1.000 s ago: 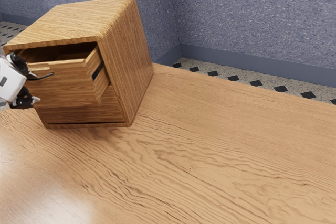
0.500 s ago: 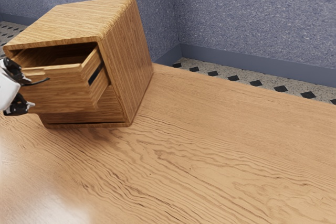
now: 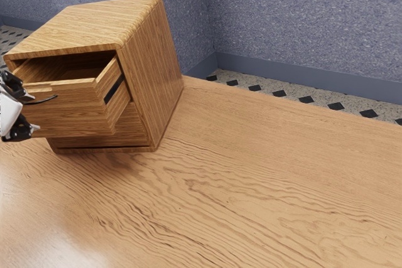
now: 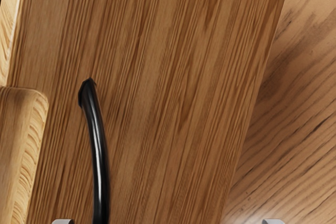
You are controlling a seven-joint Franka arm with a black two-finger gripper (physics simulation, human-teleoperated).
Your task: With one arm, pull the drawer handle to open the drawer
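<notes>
Handle (image 4: 97,150) sits within the wide-spread gripper (image 3: 25,110), drawer (image 3: 69,111) partly out.

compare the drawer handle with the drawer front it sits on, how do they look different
The drawer handle is black, while the drawer front is light, grained wood. The handle is a thin curved bar, but the front is a broad flat panel. The handle bows away from the front, which lies flat behind it. What they share: they are joined, with the handle's end meeting the front.

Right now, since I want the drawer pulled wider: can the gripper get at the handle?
Probably yes: the gripper sits right at the drawer front, the black handle just ahead of it, nothing between them.
</notes>
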